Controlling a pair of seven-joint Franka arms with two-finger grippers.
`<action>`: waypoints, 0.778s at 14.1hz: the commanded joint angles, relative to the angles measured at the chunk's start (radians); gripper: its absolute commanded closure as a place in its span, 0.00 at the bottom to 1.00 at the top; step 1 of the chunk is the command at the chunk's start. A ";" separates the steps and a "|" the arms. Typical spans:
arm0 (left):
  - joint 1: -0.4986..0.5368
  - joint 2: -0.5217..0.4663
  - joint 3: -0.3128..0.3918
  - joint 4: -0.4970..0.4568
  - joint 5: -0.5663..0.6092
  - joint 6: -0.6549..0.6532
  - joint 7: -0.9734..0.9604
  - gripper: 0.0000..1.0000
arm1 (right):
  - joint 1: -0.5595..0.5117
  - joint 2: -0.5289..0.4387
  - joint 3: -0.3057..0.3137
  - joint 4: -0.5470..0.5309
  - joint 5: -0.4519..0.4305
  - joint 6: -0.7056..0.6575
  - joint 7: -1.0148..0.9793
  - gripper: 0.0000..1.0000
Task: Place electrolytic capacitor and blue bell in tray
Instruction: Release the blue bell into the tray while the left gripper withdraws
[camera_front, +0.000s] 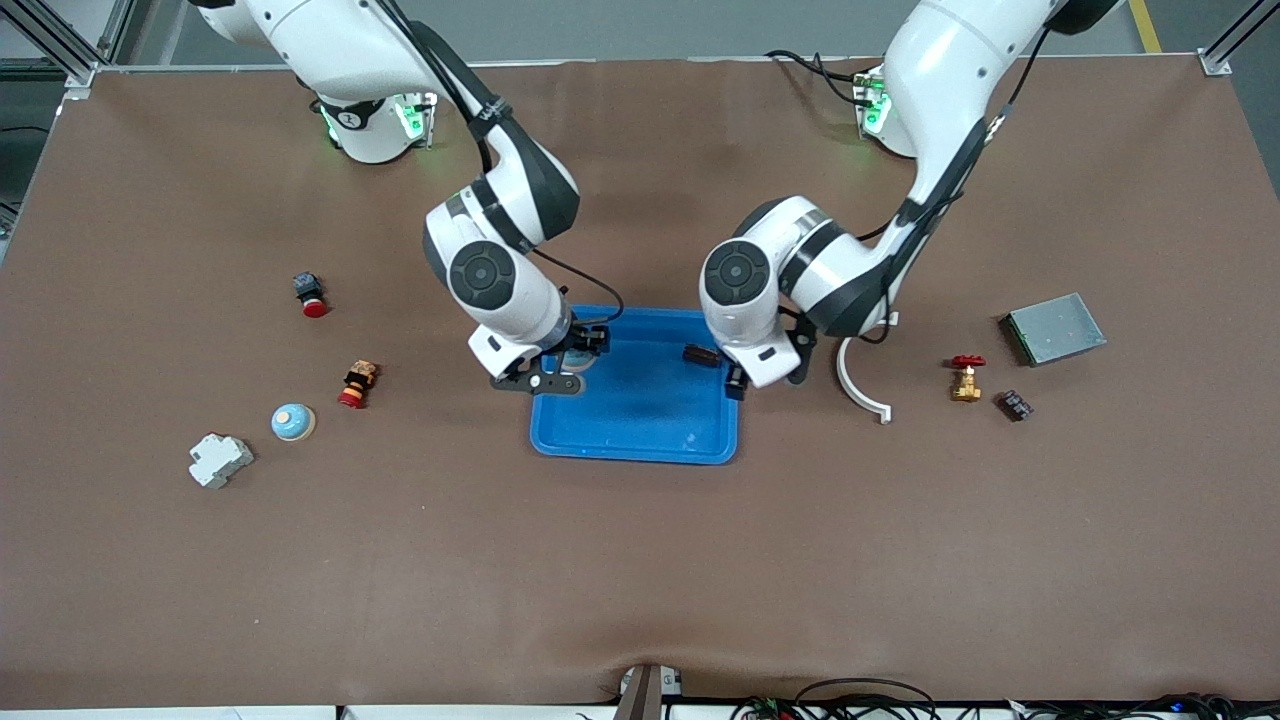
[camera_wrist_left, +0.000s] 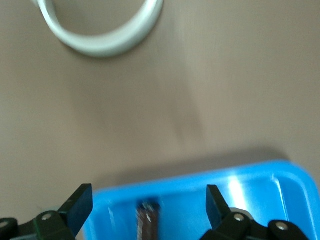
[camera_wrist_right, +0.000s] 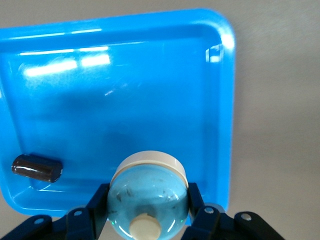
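Note:
The bright blue tray (camera_front: 640, 430) lies at the table's middle. A dark brown electrolytic capacitor (camera_front: 702, 355) lies on its side in the tray, near the rim toward the left arm's end; it also shows in the left wrist view (camera_wrist_left: 147, 220) and the right wrist view (camera_wrist_right: 37, 167). My left gripper (camera_front: 742, 380) is open and empty just over that capacitor and rim (camera_wrist_left: 149, 205). My right gripper (camera_front: 578, 358) is shut on a blue bell (camera_wrist_right: 148, 195) with a cream base, holding it tilted over the tray's (camera_wrist_right: 150, 75) rim toward the right arm's end.
A second blue bell (camera_front: 293, 422), a white breaker (camera_front: 219, 460) and two red push-buttons (camera_front: 311, 294) (camera_front: 357, 384) lie toward the right arm's end. A white curved strip (camera_front: 862, 385), brass valve (camera_front: 966, 378), small black part (camera_front: 1014, 405) and grey box (camera_front: 1052, 328) lie toward the left arm's end.

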 joint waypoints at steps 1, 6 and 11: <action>0.089 -0.100 -0.004 -0.042 0.004 -0.060 0.143 0.00 | 0.013 0.037 -0.011 0.002 0.004 0.038 0.017 1.00; 0.216 -0.155 -0.008 -0.082 -0.031 -0.062 0.407 0.00 | 0.029 0.103 -0.017 -0.004 -0.022 0.090 0.014 1.00; 0.371 -0.158 -0.007 -0.128 -0.028 -0.097 0.657 0.00 | 0.034 0.130 -0.017 -0.004 -0.025 0.099 0.014 0.99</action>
